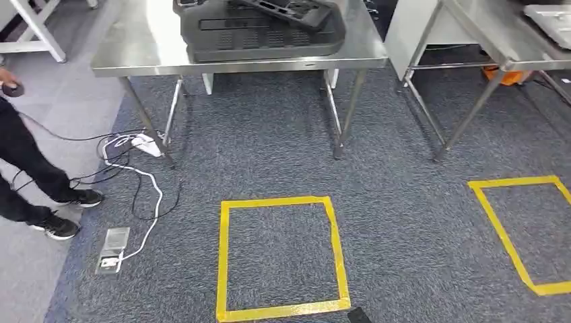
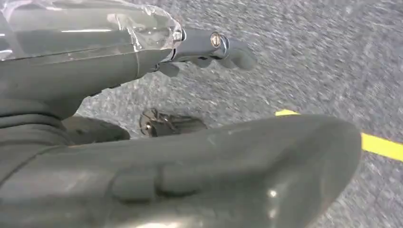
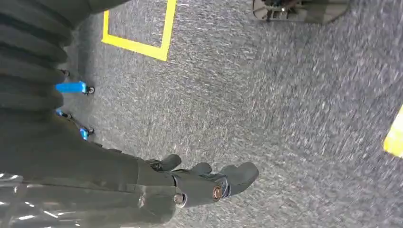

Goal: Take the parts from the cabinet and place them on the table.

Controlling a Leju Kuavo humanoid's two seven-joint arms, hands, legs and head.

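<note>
Yellow tape marks a square on the grey carpet close below the head camera, and a second taped square lies off to the right, partly cut by the frame edge. Beyond the first square stands a steel table carrying a stack of black moulded parts, with one part lying tilted across the top of the stack. A second steel table stands to its right with an orange object under it. At the left, a white power strip and tangled cables lie by the table leg, a metal floor socket sits in the carpet, and a person in dark trousers and black shoes stands at the edge. No writing or label can be read anywhere. From the left wrist camera, the left hand hangs above the carpet, its fingers stretched out loosely and holding nothing, with a strip of yellow tape beyond a broad grey cover. From the right wrist camera, the right hand hangs likewise over the carpet, fingers slightly curled and apart, empty; a corner of a taped square and small blue fittings show there.
</note>
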